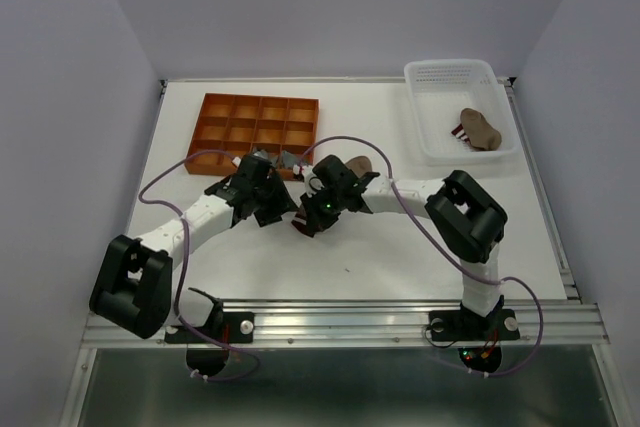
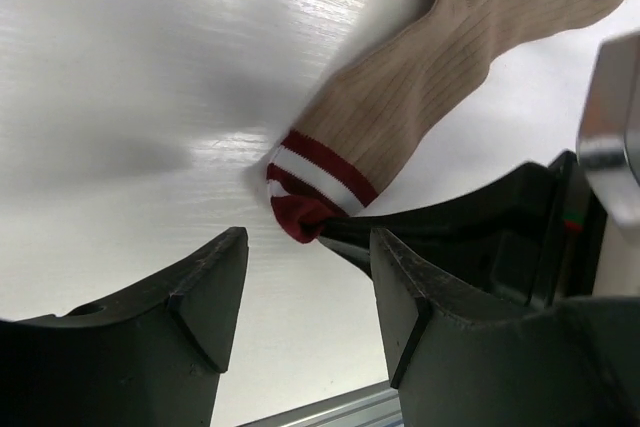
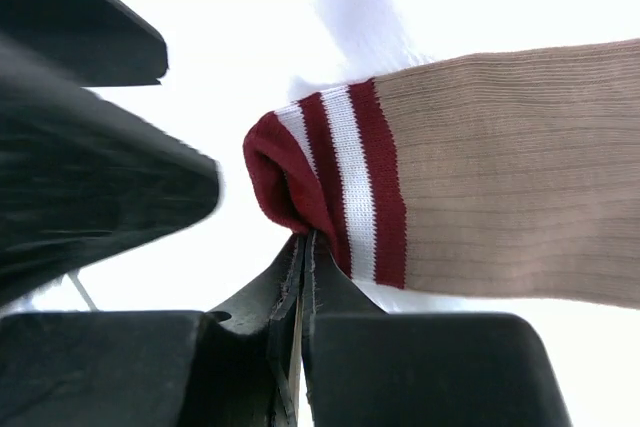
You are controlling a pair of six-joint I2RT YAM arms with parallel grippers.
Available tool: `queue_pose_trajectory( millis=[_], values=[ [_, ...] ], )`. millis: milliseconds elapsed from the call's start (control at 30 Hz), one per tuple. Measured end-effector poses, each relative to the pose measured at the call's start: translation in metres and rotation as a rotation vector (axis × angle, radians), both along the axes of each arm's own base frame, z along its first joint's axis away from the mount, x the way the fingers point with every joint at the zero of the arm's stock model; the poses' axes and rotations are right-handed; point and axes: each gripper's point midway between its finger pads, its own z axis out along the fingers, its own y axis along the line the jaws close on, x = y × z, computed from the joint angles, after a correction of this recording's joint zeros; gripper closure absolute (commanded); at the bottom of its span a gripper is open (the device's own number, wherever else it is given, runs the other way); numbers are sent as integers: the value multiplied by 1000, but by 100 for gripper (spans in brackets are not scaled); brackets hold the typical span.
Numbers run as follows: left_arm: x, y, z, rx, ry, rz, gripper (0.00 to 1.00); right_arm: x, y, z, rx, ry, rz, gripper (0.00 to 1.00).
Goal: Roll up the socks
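On white table (image 2: 150, 47), right claw (image 3: 303, 259) pinches striped sock (image 3: 480, 187); left claw (image 2: 306, 259) gapes empty.

Lab test booth: plain white walls (image 1: 80, 57), white table (image 1: 400, 252), aluminium rail (image 1: 350, 324).

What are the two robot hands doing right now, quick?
Left gripper: open, holding nothing.
Right gripper: shut on the tan sock, at its red-striped cuff.

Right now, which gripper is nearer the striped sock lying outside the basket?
Right. The right gripper is shut on the red cuff of the sock; the left gripper stands open just short of that cuff, not touching it.
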Motion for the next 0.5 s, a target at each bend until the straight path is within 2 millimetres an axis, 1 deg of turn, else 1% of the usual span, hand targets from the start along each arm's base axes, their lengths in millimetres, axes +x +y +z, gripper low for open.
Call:
queue_pose_trajectory(
  millis=[67, 133, 300, 433, 500],
  values=[
    [-2, 4, 3, -1, -17, 21, 37, -3, 1, -3, 19, 60, -7, 99],
    [-5, 6, 0, -2, -23, 32, 36, -3, 2, -2, 38, 101, -12, 99],
    [-17, 11, -16, -2, 0, 40, 37, -8, 2, -1, 81, 230, -34, 99],
    [-19, 8, -21, -21, -1, 30, 37, -6, -2, -1, 109, 323, -72, 99],
    [-18, 5, -21, -36, -9, 23, 37, -2, -5, -2, 119, 371, -105, 99]
  ],
)
